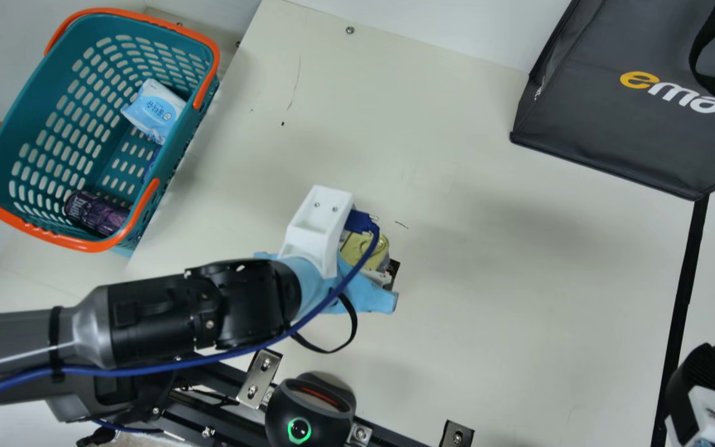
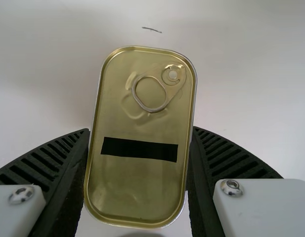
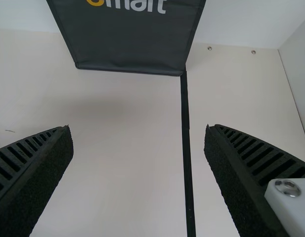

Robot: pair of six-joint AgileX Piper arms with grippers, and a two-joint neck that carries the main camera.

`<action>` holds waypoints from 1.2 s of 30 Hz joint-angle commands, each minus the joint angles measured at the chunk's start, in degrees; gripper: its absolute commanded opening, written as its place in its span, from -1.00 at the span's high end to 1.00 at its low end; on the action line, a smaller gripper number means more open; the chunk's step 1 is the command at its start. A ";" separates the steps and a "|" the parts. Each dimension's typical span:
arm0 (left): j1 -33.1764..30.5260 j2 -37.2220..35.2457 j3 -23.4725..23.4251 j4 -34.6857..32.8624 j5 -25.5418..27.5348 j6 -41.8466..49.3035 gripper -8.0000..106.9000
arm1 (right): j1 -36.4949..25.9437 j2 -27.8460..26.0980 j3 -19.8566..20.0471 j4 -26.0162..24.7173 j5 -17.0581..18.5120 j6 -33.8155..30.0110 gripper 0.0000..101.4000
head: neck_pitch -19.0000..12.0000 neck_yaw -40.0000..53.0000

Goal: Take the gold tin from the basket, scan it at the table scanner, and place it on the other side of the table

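Note:
My left gripper (image 1: 371, 253) hangs near the middle of the table in the main view, shut on the gold tin (image 1: 357, 247). In the left wrist view the tin (image 2: 137, 187), with its ring pull and a black strip, is held between both ribbed fingers of the left gripper (image 2: 141, 132). The teal basket (image 1: 210, 49) with orange handles stands at the main view's upper left. A black scanner (image 1: 308, 413) with a green ring light is at the lower edge. My right gripper (image 1: 705, 385) is at the lower right; the right wrist view shows this gripper (image 3: 138, 127) open, nothing between its fingers.
Inside the basket are a blue-white packet (image 1: 156, 110) and a dark purple can (image 1: 94, 213). A dark grey bag (image 1: 612, 136) stands at the upper right, with a black tape line (image 1: 683, 298) running down from it. Metal brackets (image 1: 259, 379) flank the scanner.

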 commanded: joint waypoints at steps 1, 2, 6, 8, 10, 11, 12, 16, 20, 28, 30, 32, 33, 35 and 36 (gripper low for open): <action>-0.87 0.33 -0.08 0.01 -0.03 -0.80 1.00 | 0.00 0.00 0.00 0.00 0.00 0.00 -0.87 | -1.66 0.14; -1.23 0.54 -0.11 0.02 -0.07 -1.15 1.00 | 0.00 0.00 0.00 0.00 0.00 0.00 -0.87 | -1.66 0.14; -2.18 1.61 -0.40 -0.41 -0.56 -2.02 1.00 | 0.00 0.00 0.00 0.00 0.00 0.00 -0.87 | -1.66 0.14; -2.20 2.32 -0.72 -0.77 -1.14 -2.12 1.00 | 0.00 0.00 0.00 0.00 0.00 0.00 -0.87 | -1.66 0.14; -1.94 3.24 -1.32 -0.95 -1.90 -2.00 1.00 | 0.00 0.00 0.00 0.00 0.00 0.00 -0.87 | -1.66 0.14; -1.74 3.79 -1.69 -1.05 -2.31 -1.88 1.00 | 0.00 0.00 0.00 0.00 0.00 0.00 -0.87 | -1.66 0.14; -1.53 4.36 -2.10 -1.11 -2.70 -1.76 1.00 | 0.00 0.00 0.00 0.00 0.00 0.00 -0.87 | -1.66 0.14; -0.34 7.29 -4.39 -1.22 -4.24 -0.93 1.00 | 0.00 0.00 0.00 0.00 0.00 0.00 -0.87 | -1.66 0.14; 0.84 10.89 -7.29 -1.04 -5.49 -0.01 1.00 | 0.00 0.00 0.00 0.00 0.00 0.00 -0.87 | -1.66 0.14; 2.29 21.20 -15.70 -0.50 -7.20 0.95 1.00 | 0.00 0.00 0.00 0.00 0.00 0.00 -0.87 | -1.66 0.14; 2.36 23.11 -17.51 0.02 -7.18 0.73 1.00 | 0.00 0.00 0.00 0.00 0.00 0.00 -0.87 | -1.66 0.14; 2.25 24.86 -19.11 0.91 -7.11 0.14 1.00 | 0.00 0.00 0.00 0.00 0.00 0.00 -0.87 | -1.66 0.14; 2.15 25.68 -19.87 1.34 -7.04 -0.23 1.00 | 0.00 0.00 0.00 -0.05 0.00 0.00 -0.87 | -1.66 0.14; 1.86 27.18 -21.24 2.27 -6.85 -1.18 1.00 | 0.00 0.00 0.00 -0.05 0.00 0.00 -0.87 | -1.66 0.14; 1.70 27.90 -21.88 2.64 -6.73 -1.66 1.00 | 0.00 0.00 0.00 -0.05 0.00 0.00 -0.87 | -1.66 0.14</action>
